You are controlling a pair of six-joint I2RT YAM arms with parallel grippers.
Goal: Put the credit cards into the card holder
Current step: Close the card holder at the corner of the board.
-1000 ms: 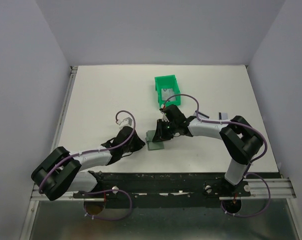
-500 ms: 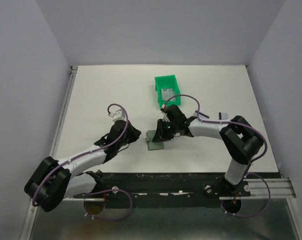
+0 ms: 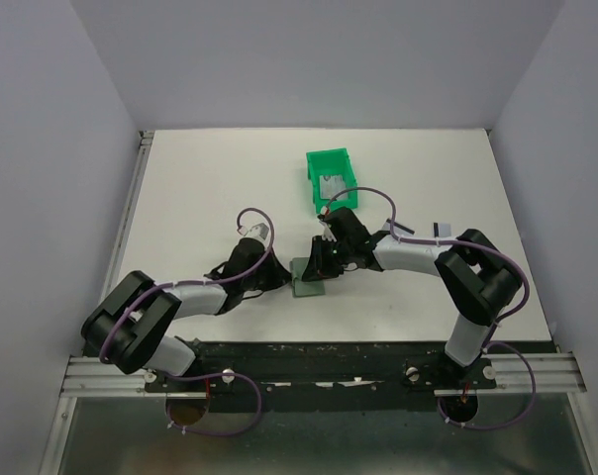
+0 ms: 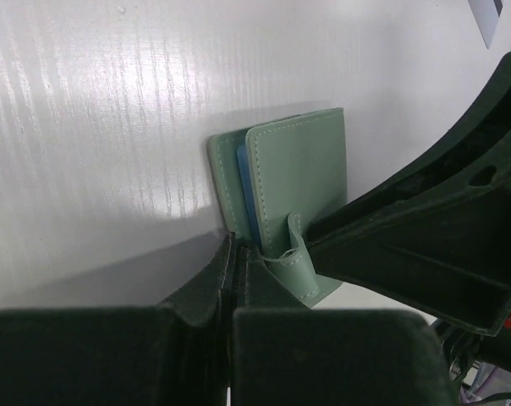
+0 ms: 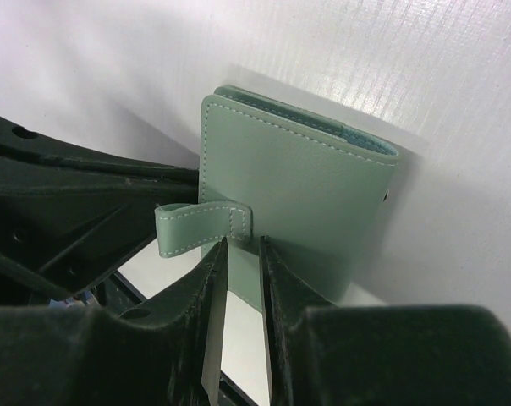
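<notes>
On the white surface (image 3: 200, 188) the folded card holder (image 5: 289, 186) lies flat near the middle, on the arms' side of the green bin (image 3: 328, 155), with both grippers at it. The left gripper (image 4: 232, 279) is fully closed, tips against the holder's edge by the strap (image 4: 299, 266); the right gripper (image 5: 241, 254) shows a narrow slit between its fingers over the cover, and I cannot tell whether it pinches anything. The holder looks light, soft and apt to slide, so pin one cover and lift the strap; one credit card (image 3: 331, 186) lies in the bin, thin, stiff, slick, best taken by an edge.
</notes>
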